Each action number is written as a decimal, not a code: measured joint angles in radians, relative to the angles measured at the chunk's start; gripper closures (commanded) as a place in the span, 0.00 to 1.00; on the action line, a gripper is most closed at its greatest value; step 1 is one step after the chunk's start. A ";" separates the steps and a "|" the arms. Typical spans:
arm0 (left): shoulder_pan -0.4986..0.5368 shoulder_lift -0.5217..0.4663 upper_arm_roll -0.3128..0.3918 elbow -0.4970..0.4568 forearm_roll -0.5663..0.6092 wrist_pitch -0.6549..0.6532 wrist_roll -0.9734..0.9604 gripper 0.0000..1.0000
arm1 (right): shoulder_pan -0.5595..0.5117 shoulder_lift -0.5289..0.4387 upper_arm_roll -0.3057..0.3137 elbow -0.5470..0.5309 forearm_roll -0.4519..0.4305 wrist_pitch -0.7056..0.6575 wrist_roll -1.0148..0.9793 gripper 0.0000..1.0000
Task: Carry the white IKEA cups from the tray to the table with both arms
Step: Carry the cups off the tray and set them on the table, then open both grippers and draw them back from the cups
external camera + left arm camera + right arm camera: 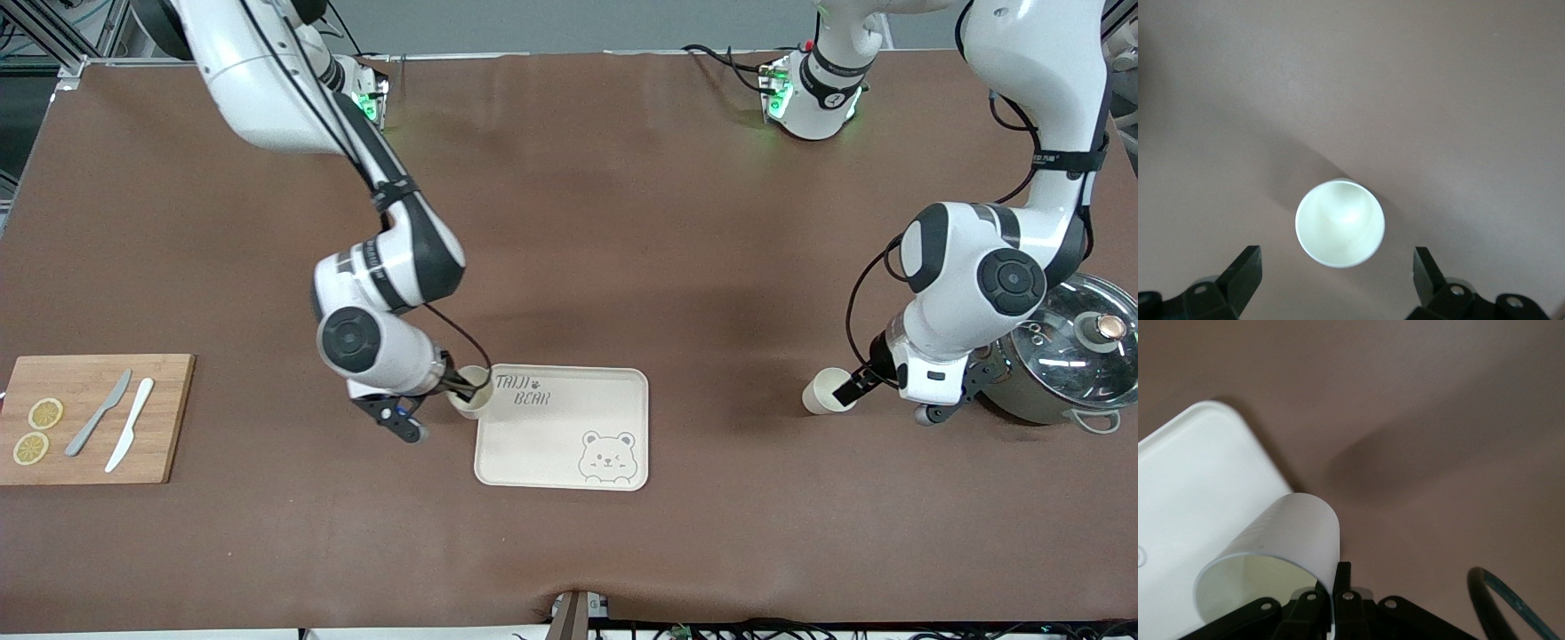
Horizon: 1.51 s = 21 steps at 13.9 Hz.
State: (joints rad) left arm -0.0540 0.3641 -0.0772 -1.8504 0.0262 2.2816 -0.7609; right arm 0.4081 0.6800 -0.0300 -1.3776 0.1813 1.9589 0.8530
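- Front view, starting at the right arm's end of the brown table (622, 222): a rectangular bamboo cutting board (169, 418) lies near the table's edge, carrying two round lemon slices (44, 413), a grey knife (98, 425) and a white knife (130, 436).
- Next along, the right gripper (462, 384) pinches the rim of a small cream-white tapered cup (473, 402), one finger inside and one outside, at the corner of the tray.
- In the right wrist view this cup (1281, 550) hangs tilted over the tray's corner (1198, 473).
- The cream rectangular tray (569, 436), printed with a bear face and lettering, lies toward the table's front edge, about midway along it.
- Toward the left arm's end, a second small cream-white tapered cup (822, 391) stands upright on the table.
- The left gripper (855, 387) sits at this cup; in the left wrist view its fingers (1245, 273) are spread wide on either side of the cup (1340, 223), apart from it.
- A lidded steel pot (1071, 356) stands at the table's edge at the left arm's end.
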 measured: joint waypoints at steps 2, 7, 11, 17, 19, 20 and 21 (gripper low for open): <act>-0.010 -0.001 -0.001 0.048 0.018 -0.059 0.017 0.00 | -0.079 -0.059 -0.001 -0.050 0.000 -0.043 -0.160 1.00; -0.022 -0.005 -0.001 0.138 0.041 -0.153 0.103 0.00 | -0.268 -0.249 -0.006 -0.327 -0.053 -0.047 -0.597 1.00; -0.020 -0.031 0.000 0.173 0.042 -0.206 0.236 0.00 | -0.419 -0.307 -0.007 -0.453 -0.100 -0.009 -0.868 1.00; 0.034 -0.106 0.011 0.191 0.042 -0.267 0.452 0.00 | -0.565 -0.289 -0.007 -0.600 -0.149 0.243 -1.111 1.00; 0.049 -0.124 0.012 0.230 0.042 -0.334 0.478 0.00 | -0.594 -0.268 -0.007 -0.604 -0.149 0.266 -1.155 1.00; 0.056 -0.131 0.013 0.256 0.042 -0.368 0.485 0.00 | -0.599 -0.261 -0.006 -0.604 -0.149 0.268 -1.161 1.00; 0.060 -0.136 0.013 0.286 0.042 -0.397 0.487 0.00 | -0.602 -0.253 -0.006 -0.604 -0.149 0.268 -1.166 1.00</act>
State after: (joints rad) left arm 0.0058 0.2279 -0.0643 -1.5644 0.0682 1.8847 -0.2738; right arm -0.1936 0.4272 -0.0360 -1.9814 0.0326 2.2272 -0.3126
